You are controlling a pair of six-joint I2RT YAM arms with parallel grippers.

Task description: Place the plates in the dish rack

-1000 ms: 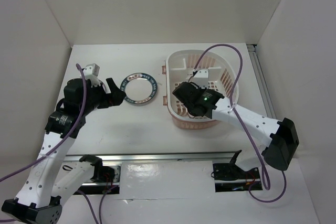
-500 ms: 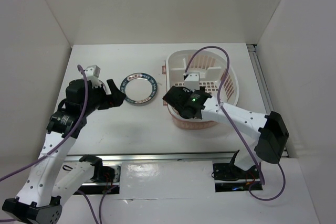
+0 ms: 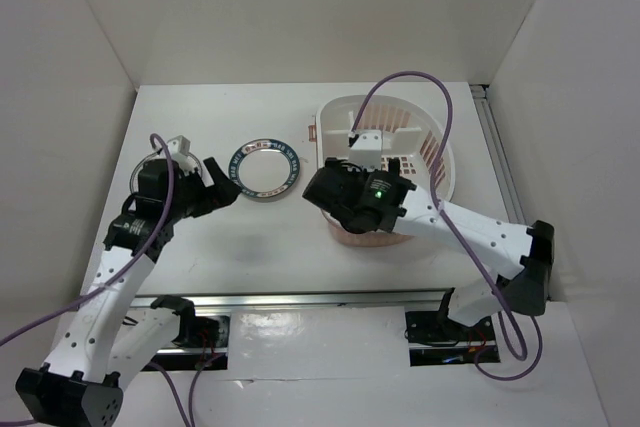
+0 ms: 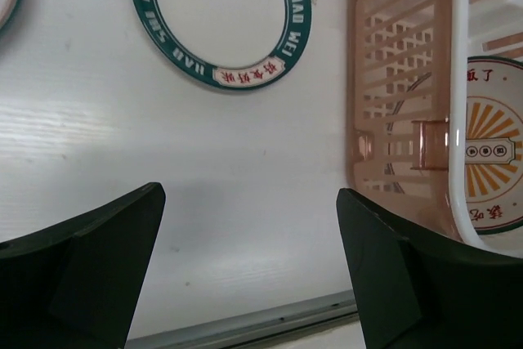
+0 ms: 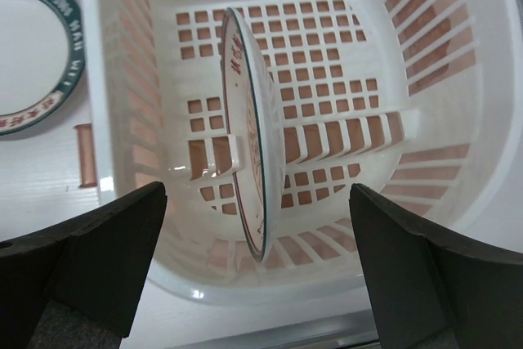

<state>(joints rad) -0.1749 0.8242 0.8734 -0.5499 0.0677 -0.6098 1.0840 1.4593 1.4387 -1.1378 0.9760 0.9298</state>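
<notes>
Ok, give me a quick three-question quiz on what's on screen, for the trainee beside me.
1. True or false: the sunburst plate stands on edge inside the dish rack.
2. Where is the lettered-rim plate? A: in the rack. B: flat on the table. C: held by a tool.
3. Fill in: the right tool, above the rack, is ___ (open or shut).

Key: 1 true; 2 B; 3 open.
</notes>
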